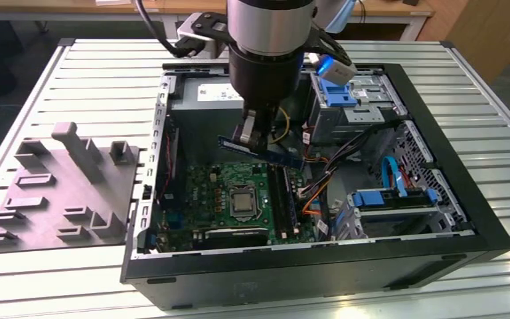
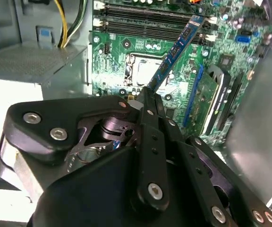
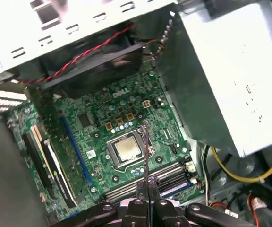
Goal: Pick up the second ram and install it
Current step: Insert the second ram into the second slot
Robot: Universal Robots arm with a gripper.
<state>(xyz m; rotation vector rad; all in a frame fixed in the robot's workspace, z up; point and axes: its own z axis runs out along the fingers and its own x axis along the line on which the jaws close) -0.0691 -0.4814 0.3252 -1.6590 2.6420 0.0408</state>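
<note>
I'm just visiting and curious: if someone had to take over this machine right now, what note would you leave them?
Gripper: shut on the second ram.
Where: the stick hangs in the air inside the open computer case, above the motherboard and close to the memory slots.
Done: the stick is picked up.
Left: it is not yet seated in a slot.

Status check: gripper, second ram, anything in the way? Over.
Gripper shut on second ram. Ram in air above motherboard, not seated. Cable bundle close beside the slots.
</note>
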